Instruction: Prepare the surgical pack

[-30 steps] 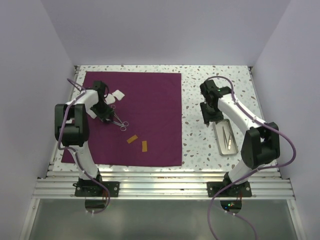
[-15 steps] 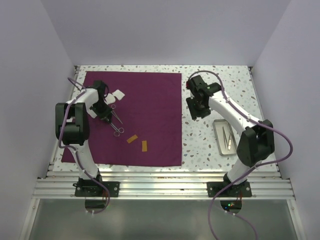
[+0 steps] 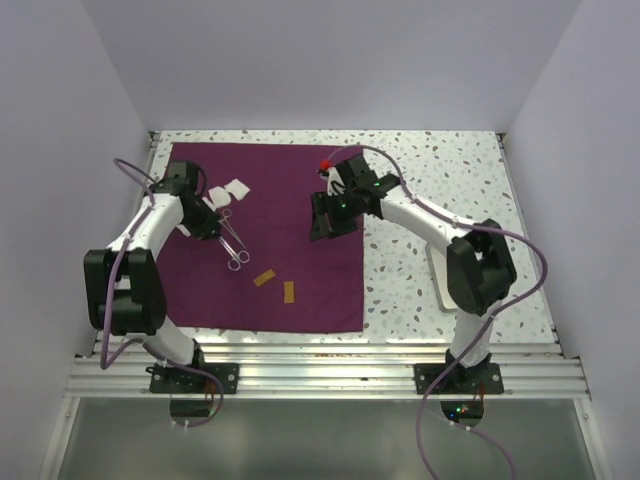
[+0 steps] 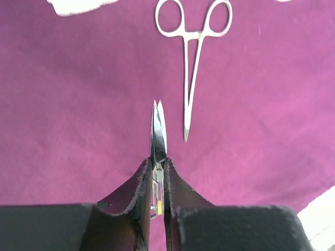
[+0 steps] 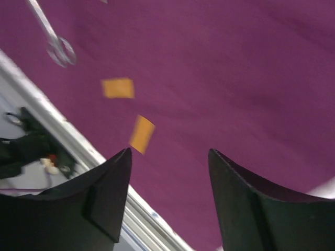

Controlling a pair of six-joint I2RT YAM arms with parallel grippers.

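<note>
Overhead: plum-purple cloth sheet (image 3: 290, 200) spread flat on speckled surface (image 3: 440, 160), ready for loading. Left wrist: left jaws pinching slim pointed steel instrument (image 4: 158, 123), likely for setting beside silver ring-handled forceps (image 4: 192, 63). Right wrist: right jaws spread, empty, over cloth by orange tab (image 5: 118, 88).

Open cloth (image 3: 285, 180) is available between the left tool (image 4: 158, 167) and the right tool (image 5: 168, 152). Ahead of the instrument (image 4: 158, 130) clamped in the left tool, passage is obstructed by forceps (image 4: 193, 63) and gauze (image 3: 235, 190); two orange tabs (image 3: 265, 278) are laid toward the near edge.
</note>
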